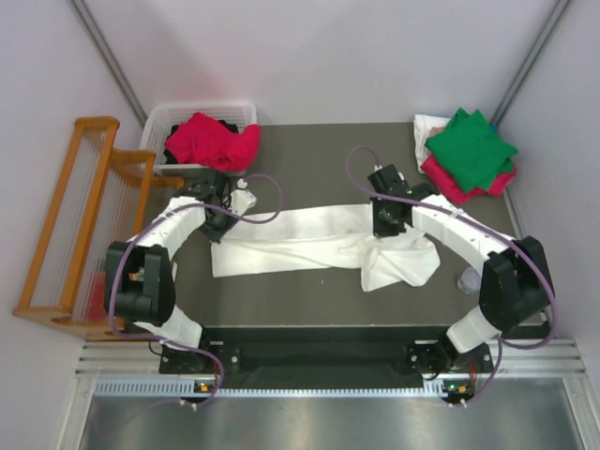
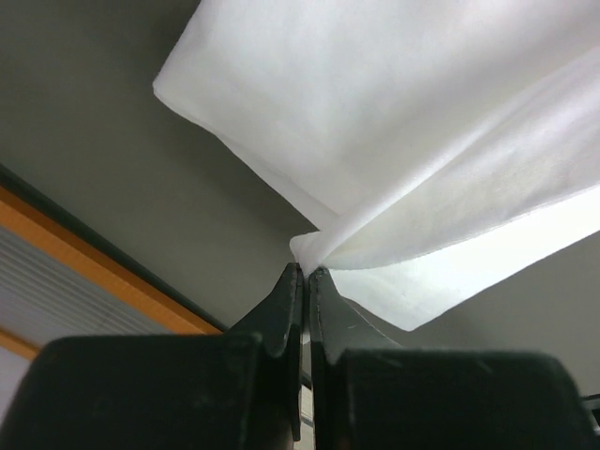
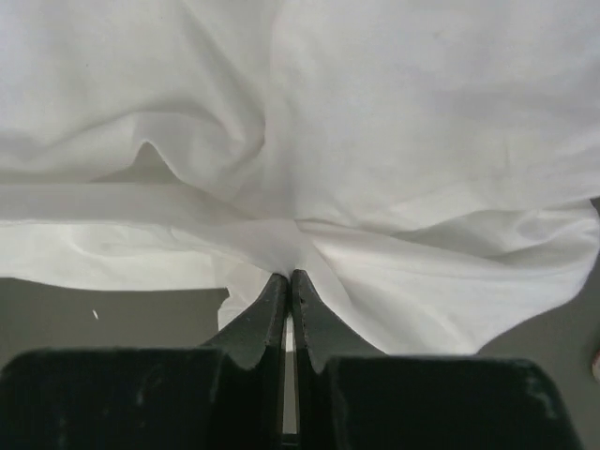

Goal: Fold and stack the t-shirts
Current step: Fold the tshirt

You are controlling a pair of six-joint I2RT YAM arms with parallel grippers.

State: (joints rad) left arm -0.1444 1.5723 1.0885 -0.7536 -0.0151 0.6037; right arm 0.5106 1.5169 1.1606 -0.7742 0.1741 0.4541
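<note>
The white t-shirt [image 1: 309, 242] lies stretched left to right across the dark table, bunched at its right end. My left gripper [image 1: 223, 217] is shut on its left edge; in the left wrist view the cloth [image 2: 394, 141] is pinched at the fingertips [image 2: 307, 270]. My right gripper [image 1: 386, 220] is shut on the right part of the shirt; the right wrist view shows the white cloth [image 3: 375, 141] gathered at the tips [image 3: 288, 275]. A folded green shirt [image 1: 472, 147] lies on a crimson-pink one [image 1: 450, 180] at the back right. Another crimson-pink shirt [image 1: 208, 141] sits crumpled in the basket.
A white slotted basket [image 1: 161, 127] stands at the back left. A wooden rack [image 1: 80, 225] stands left of the table. White cloth [image 1: 427, 131] shows under the stack at the back right. A small clear object [image 1: 467, 279] lies near the right arm.
</note>
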